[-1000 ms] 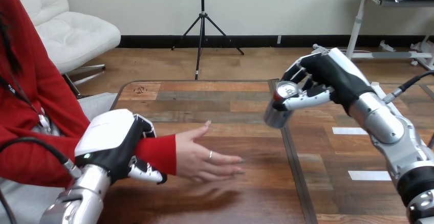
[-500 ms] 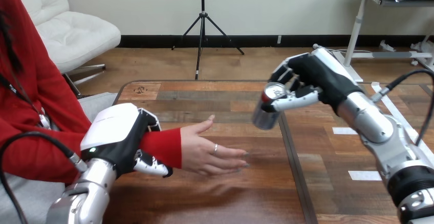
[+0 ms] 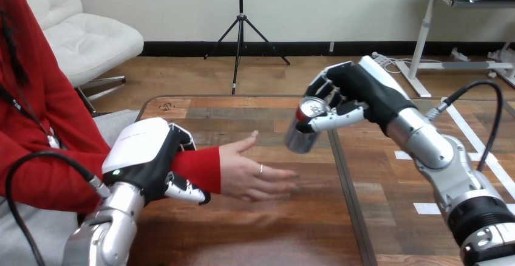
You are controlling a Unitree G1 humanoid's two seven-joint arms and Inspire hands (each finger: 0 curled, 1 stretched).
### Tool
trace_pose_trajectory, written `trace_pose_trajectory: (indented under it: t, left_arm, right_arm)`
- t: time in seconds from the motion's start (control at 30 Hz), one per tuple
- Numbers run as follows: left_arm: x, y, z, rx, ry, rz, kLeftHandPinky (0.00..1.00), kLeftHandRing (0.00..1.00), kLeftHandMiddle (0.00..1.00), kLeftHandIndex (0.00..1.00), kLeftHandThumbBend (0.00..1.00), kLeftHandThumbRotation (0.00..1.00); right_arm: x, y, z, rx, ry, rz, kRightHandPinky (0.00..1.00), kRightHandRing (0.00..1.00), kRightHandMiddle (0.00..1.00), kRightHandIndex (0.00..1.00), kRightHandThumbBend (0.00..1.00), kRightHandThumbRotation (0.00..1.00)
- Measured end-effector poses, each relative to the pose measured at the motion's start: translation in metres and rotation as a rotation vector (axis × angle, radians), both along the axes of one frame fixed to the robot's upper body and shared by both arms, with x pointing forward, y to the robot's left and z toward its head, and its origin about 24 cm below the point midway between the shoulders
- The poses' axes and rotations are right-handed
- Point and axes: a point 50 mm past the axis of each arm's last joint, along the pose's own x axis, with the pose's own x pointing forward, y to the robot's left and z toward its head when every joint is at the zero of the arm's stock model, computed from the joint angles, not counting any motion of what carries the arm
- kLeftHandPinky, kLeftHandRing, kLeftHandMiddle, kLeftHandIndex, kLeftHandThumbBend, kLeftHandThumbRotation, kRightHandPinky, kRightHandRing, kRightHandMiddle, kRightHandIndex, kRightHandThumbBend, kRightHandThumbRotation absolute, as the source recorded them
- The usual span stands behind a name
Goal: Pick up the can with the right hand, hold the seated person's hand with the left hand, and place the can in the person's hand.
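Firstly, right hand (image 3: 358, 93): we find its fingers and thumb curled round the can and gripping it by the side. The hand is raised clear of the table, right of centre.
Right arm (image 3: 437, 150): we note that it enters from the near right and reaches up and leftward.
Can (image 3: 302, 129): silver, held aloft in the right hand and tilted, with its top turned up and toward us. It hangs above the table, to the right of the person's fingertips and slightly beyond them, apart from them.
Left hand (image 3: 146, 160): we record it closed round the person's wrist (image 3: 199, 169), with fingers over the top and thumb beneath, at the near left.
Person's hand (image 3: 249, 172): open and holding nothing, with fingers stretched out to the right and thumb raised on the far side. We cannot tell whether it rests on the table or sits just above it.
Table (image 3: 273, 235): wooden planks. A dark seam (image 3: 347, 199) runs from near to far, to the right of the can.
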Motion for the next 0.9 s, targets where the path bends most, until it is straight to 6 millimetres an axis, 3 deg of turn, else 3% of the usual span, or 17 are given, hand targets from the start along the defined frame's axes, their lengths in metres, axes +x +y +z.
trace_pose_trajectory:
  t: [0.9]
  left_arm:
    - [0.013, -0.015, 0.008, -0.054, -0.028, -0.002, 0.21, 0.28, 0.34, 0.34, 0.78, 0.00]
  right_arm:
    - [0.001, 0.023, 0.007, 0.018, -0.026, 0.056, 0.28, 0.33, 0.40, 0.45, 0.67, 0.00]
